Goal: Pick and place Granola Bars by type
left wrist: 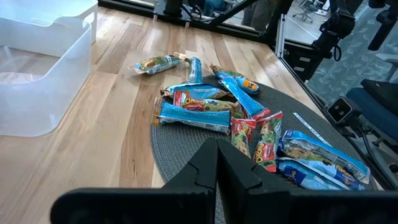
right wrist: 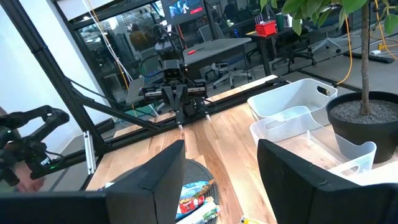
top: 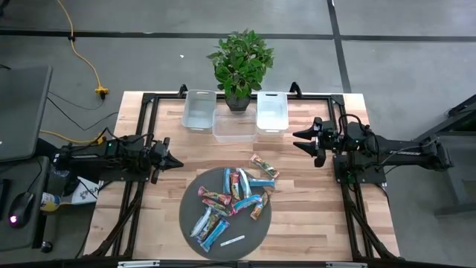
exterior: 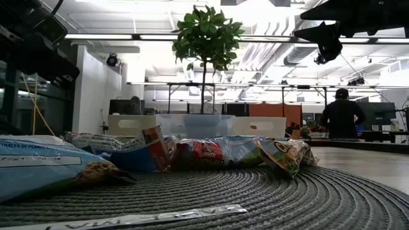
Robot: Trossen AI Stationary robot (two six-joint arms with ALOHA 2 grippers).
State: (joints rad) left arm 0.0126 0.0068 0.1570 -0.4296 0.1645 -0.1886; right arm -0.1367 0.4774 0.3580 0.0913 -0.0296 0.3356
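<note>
A: Grippers?
B: Left gripper point(top: 177, 162) clenched, empty; right gripper point(top: 299, 138) spread, empty — both above bare wood.
A: Bars?
B: Glossy crinkled Granola Bars point(top: 230, 197) heaped on the round woven mat point(top: 192, 199), six o'clock from the clear bins point(top: 236, 112) — plank table point(top: 149, 223).

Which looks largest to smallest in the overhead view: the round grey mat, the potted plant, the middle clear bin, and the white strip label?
1. Round grey mat
2. Potted plant
3. Middle clear bin, though the plant stands taller, nearer the camera, so ranks 2 and 3 are unsure
4. White strip label
</note>
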